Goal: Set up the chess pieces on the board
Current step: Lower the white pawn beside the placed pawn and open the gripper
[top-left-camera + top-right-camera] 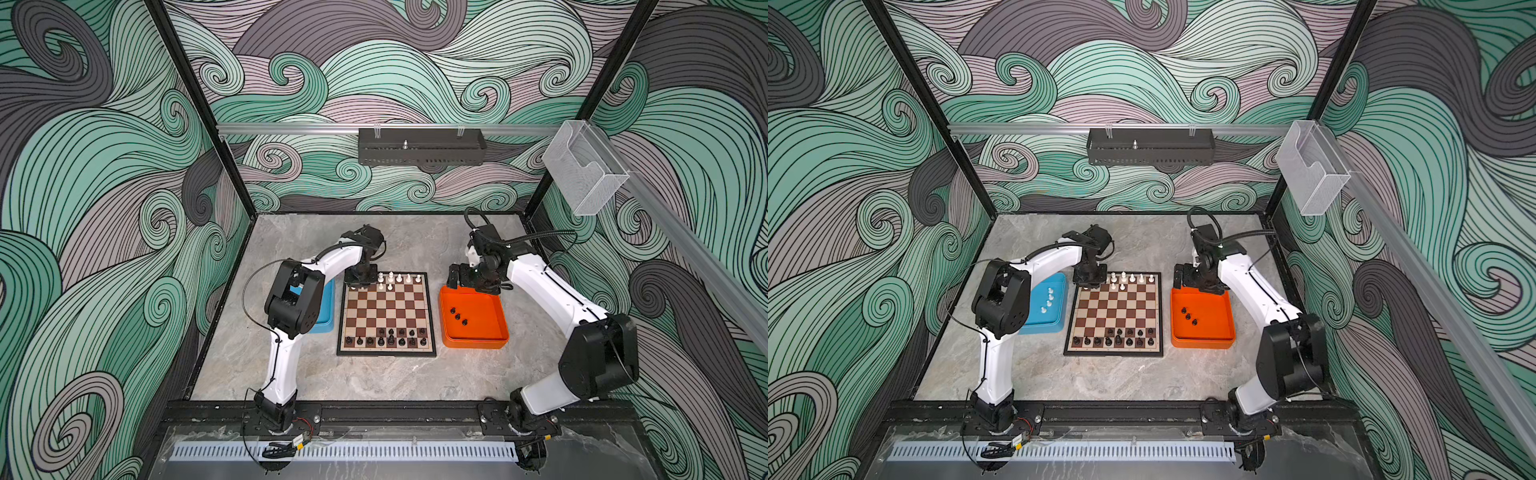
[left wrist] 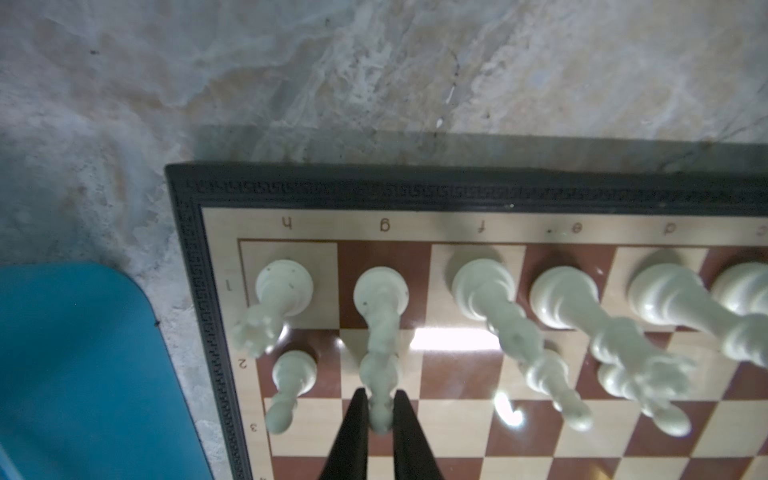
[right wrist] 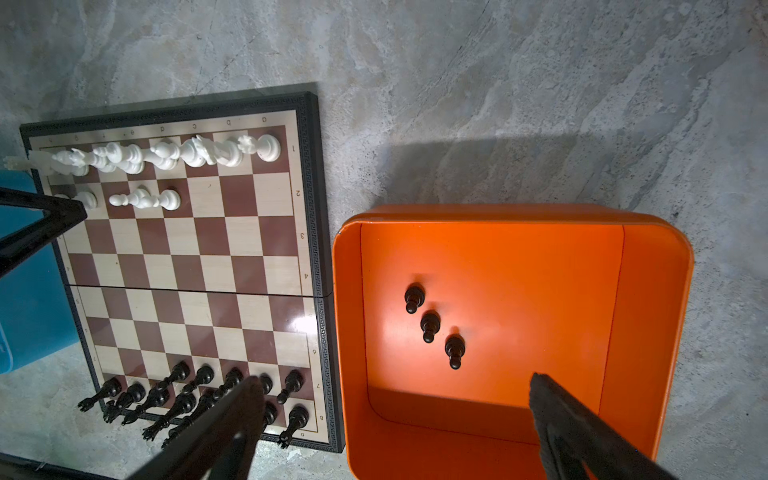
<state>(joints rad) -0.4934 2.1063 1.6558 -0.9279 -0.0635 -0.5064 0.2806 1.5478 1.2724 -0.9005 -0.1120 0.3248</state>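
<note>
Chess pieces (image 1: 400,277) stand mostly on the board (image 1: 386,309), which lies flat at the centre of the surface (image 1: 374,382). White pieces (image 3: 268,147) line the far row, with 4 white pawns (image 2: 293,370) in the next row, at its left end. The left gripper (image 2: 380,395) has its jaws pinching the head of 1 upright white pawn (image 2: 379,382), second from the board's left edge. Black pieces (image 3: 297,415) fill the near row, with 5 black pawns (image 3: 293,380) in the next row, toward the right.

The right gripper (image 3: 395,382) hangs with its jaws spread wide and empty above the far edge of the orange tray (image 1: 473,343). This tray sits beside the board toward the surface's right edge and holds 3 upright black pawns (image 3: 430,326). The blue tray (image 1: 1044,330), toward the left edge, holds 4 white pawns (image 1: 1049,300).
</note>
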